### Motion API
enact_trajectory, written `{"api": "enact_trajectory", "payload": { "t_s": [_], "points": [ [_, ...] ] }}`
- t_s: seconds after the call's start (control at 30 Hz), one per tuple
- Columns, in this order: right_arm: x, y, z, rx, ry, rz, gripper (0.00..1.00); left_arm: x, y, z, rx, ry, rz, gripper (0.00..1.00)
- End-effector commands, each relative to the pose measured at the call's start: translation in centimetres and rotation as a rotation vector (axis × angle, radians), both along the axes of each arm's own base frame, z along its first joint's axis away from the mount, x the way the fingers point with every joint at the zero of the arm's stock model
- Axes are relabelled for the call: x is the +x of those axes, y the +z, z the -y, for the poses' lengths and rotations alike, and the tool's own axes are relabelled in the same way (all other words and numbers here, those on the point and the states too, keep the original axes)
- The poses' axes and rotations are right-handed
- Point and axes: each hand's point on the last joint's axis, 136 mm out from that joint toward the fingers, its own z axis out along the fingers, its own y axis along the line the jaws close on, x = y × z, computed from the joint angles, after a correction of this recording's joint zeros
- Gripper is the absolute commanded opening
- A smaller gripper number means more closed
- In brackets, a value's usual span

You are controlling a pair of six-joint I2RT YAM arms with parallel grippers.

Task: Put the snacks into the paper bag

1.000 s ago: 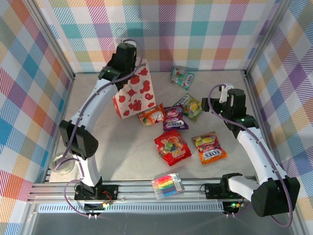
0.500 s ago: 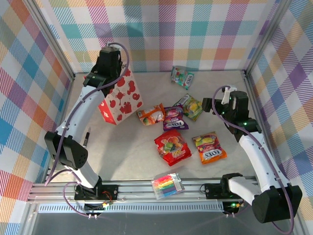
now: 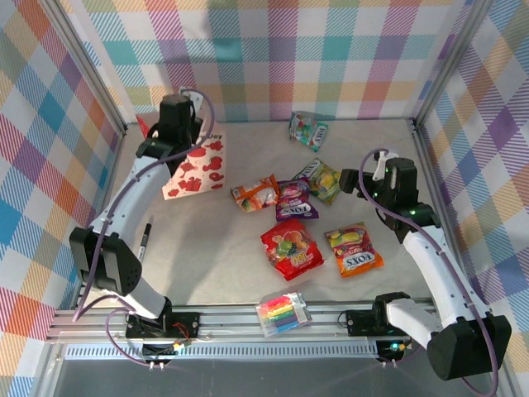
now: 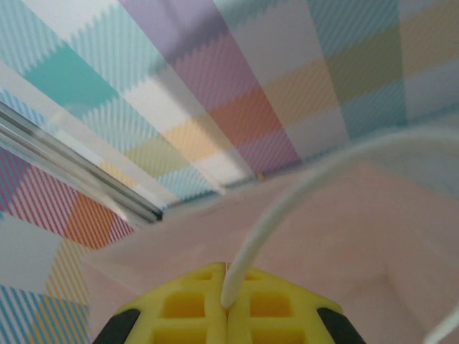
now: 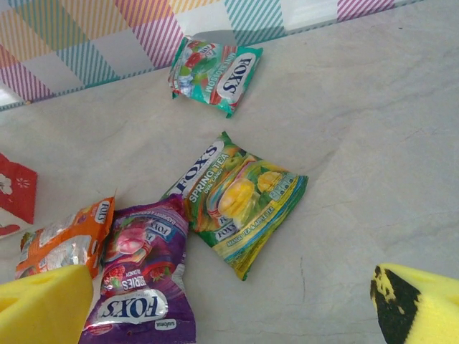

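The paper bag (image 3: pixel 195 169), white with red prints, leans tilted at the back left. My left gripper (image 3: pixel 182 139) is above it. In the left wrist view its yellow fingers (image 4: pixel 186 308) are shut on the bag's white handle (image 4: pixel 287 192). Six snacks lie mid-table: teal (image 3: pixel 307 130), yellow-green (image 3: pixel 322 180), purple (image 3: pixel 295 198), orange (image 3: pixel 254 193), red (image 3: pixel 291 246) and orange-red (image 3: pixel 354 251). My right gripper (image 3: pixel 350 179) hovers open just right of the yellow-green pouch (image 5: pixel 240 201), with the purple pouch (image 5: pixel 143 279), orange pouch (image 5: pixel 64 240) and teal pouch (image 5: pixel 215 74) ahead of it.
A clear pack of rainbow markers (image 3: pixel 283 314) lies at the near edge. A black pen (image 3: pixel 145 240) lies on the left by the left arm. Plaid walls close the back and both sides. A red corner of the bag (image 5: pixel 16 193) shows at the left of the right wrist view.
The left arm has swung the bag left, away from the orange pouch, and the bag has tipped over further. The right arm has barely moved.
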Motion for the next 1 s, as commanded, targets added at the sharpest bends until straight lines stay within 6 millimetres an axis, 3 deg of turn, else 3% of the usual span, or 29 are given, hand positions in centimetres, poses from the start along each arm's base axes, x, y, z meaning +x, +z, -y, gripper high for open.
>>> {"api": "enact_trajectory", "payload": {
  "t_s": [0.0,0.13,0.27,0.43,0.63,0.87,0.97],
  "points": [
    [-0.7,-0.1,-0.8,0.036,0.020,-0.015,0.99,-3.1,3.1,0.4,-0.062,-0.038,0.126,0.04],
    [-0.9,0.1,-1.2,0.048,0.020,-0.013,0.99,-7.0,3.3,-0.5,-0.123,-0.023,0.143,0.11],
    [-0.9,0.3,-1.7,0.060,0.031,-0.011,0.99,-9.4,2.1,-1.4,-0.140,0.006,0.088,0.14],
    [-1.3,0.3,-2.4,0.065,0.046,-0.018,0.99,-10.8,1.4,-3.3,-0.112,0.094,0.062,0.14],
    [-1.7,-0.1,-2.8,0.056,0.060,-0.033,0.99,-12.6,-0.4,-3.7,-0.155,0.124,-0.008,0.20],
    [-1.9,-0.2,-3.1,0.050,0.078,-0.037,0.99,-16.1,0.2,-4.6,-0.251,0.160,-0.014,0.56],
    [-1.8,-0.3,-3.4,0.051,0.089,-0.038,0.99,-17.5,0.5,-4.4,-0.321,0.169,-0.054,0.61]
  ]
}}
